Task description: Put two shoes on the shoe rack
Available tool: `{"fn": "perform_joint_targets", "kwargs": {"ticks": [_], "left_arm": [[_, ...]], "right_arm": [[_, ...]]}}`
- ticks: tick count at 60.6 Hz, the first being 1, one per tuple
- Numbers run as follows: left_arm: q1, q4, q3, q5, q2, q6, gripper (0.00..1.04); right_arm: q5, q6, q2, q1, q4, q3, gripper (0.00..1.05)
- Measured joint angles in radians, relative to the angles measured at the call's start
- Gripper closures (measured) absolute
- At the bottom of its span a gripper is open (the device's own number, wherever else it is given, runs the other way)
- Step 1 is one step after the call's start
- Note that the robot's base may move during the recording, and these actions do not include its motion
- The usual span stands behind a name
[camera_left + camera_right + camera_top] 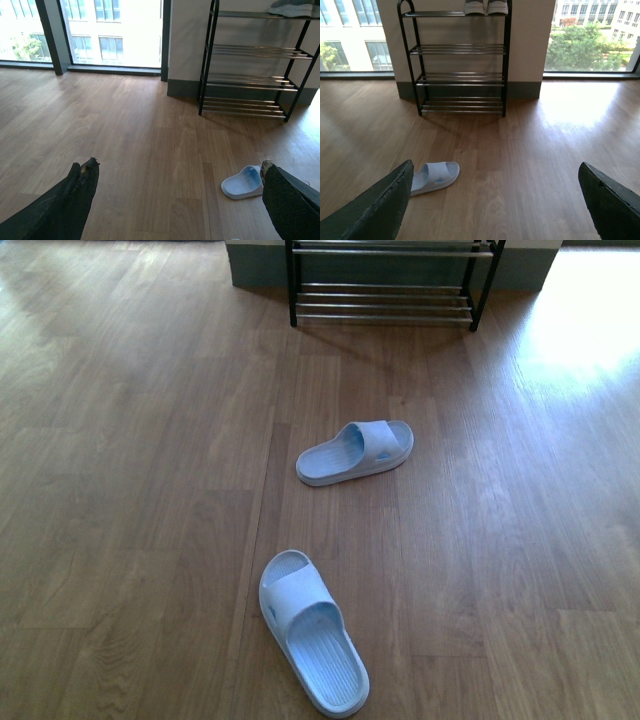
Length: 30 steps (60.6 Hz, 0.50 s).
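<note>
While near slide (312, 645) and far slide (355, 452) lie short of the shoe rack (385, 302), left gripper (178, 164) and right gripper (496, 166) gape empty. A shallow pinch could let either slip.

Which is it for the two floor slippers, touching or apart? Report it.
Apart. The front view shows bare wooden floor between the near slipper and the far slipper.

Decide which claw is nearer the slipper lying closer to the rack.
Right, probably, though only slightly. The slipper lies ahead of the right claw, a little to its left; from the left claw it sits ahead too, but further off to the right.
</note>
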Motion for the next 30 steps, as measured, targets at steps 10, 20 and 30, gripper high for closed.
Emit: {"fn": "perform_joint_targets", "kwargs": {"ticks": [10,20,30], "left_arm": [[0.0,0.0,0.0,0.0,0.0,0.0,0.09],[0.0,0.0,0.0,0.0,0.0,0.0,0.09],[0.0,0.0,0.0,0.0,0.0,0.0,0.09]], "right_arm": [[0.0,0.0,0.0,0.0,0.0,0.0,0.09],[0.0,0.0,0.0,0.0,0.0,0.0,0.09],[0.0,0.0,0.0,0.0,0.0,0.0,0.09]]}}
